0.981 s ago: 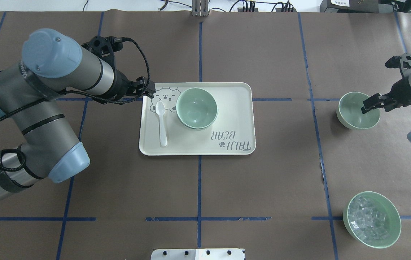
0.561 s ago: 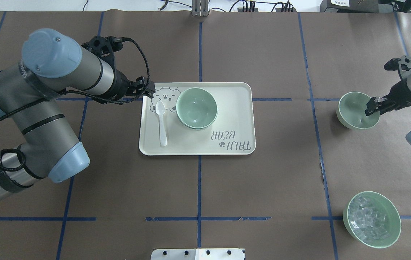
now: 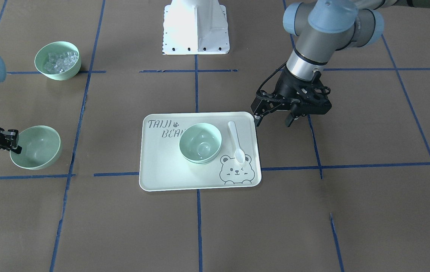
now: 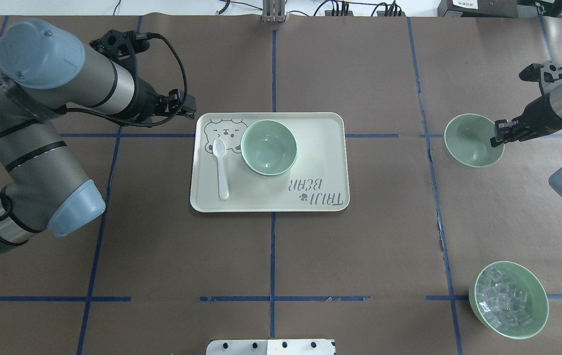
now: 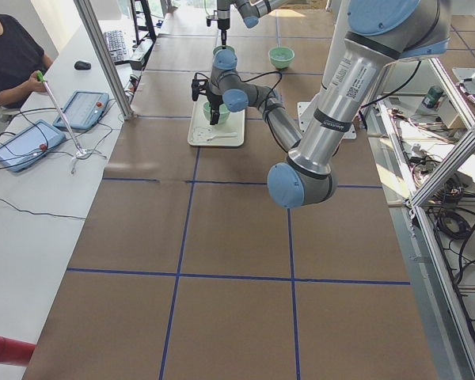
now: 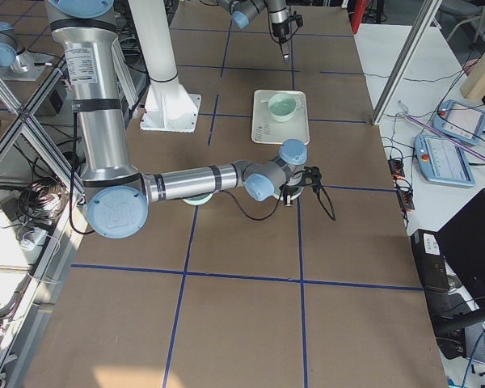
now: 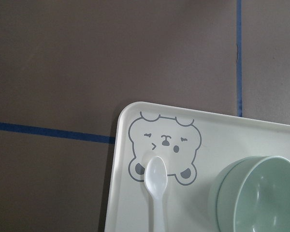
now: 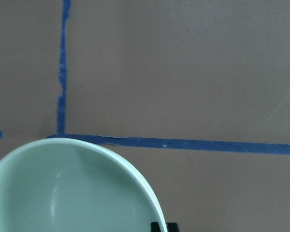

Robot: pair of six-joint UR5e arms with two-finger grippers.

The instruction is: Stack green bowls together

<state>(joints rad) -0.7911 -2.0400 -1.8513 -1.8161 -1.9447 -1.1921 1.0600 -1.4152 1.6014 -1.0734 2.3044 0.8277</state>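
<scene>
Two pale green bowls (image 4: 268, 147) sit nested on the bear-printed tray (image 4: 320, 148); the left wrist view shows their double rim (image 7: 261, 193). My right gripper (image 4: 497, 135) is shut on the rim of a third green bowl (image 4: 473, 140), which hangs tilted right of the tray; it also shows in the front view (image 3: 37, 147) and the right wrist view (image 8: 72, 188). My left gripper (image 3: 273, 120) is open and empty, just off the tray's far left corner (image 4: 189, 106).
A white spoon (image 4: 221, 167) lies on the tray's left side. A green bowl of clear cubes (image 4: 508, 300) stands at the near right. The robot's white base (image 3: 196, 26) is at the table's near edge.
My right gripper closed on the bowl's rim and carried it left and farther away, tilting it. My left arm drew back from the tray's corner, toward the far left.
</scene>
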